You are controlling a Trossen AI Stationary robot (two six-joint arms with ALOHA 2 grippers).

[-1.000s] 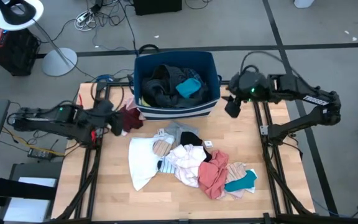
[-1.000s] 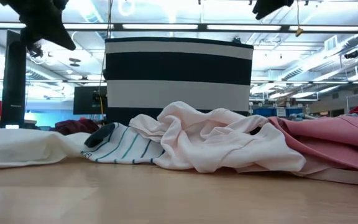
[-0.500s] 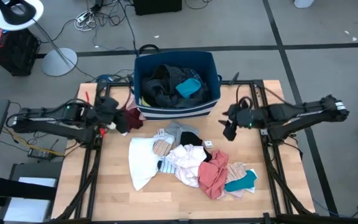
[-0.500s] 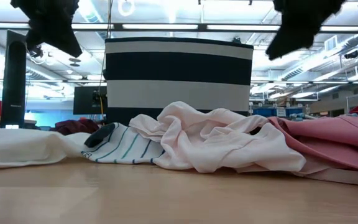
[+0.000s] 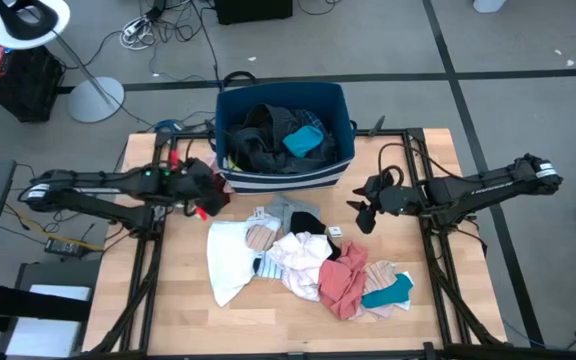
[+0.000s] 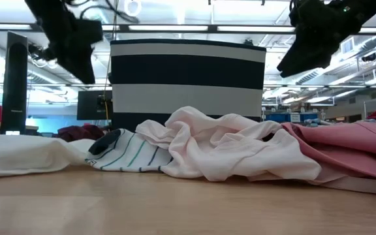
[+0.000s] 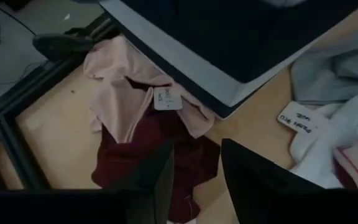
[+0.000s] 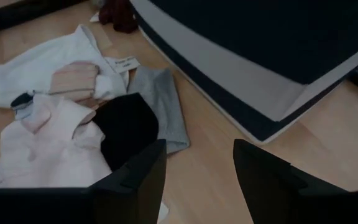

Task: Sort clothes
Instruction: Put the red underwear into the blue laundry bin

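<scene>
Beneath left fingers: maroon garment, untouched.

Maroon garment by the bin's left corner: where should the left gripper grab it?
Probably the bunched dark fold of the maroon garment, straight down from above. The left gripper, open, hangs over it; the bin blocks one side and a pink piece overlaps its far edge.

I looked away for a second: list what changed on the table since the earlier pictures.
The right gripper swung from beside the bin down toward the clothes pile, open and empty. The left gripper, also open, slid toward the bin, over the maroon garment. The pile and bin stayed put.
</scene>
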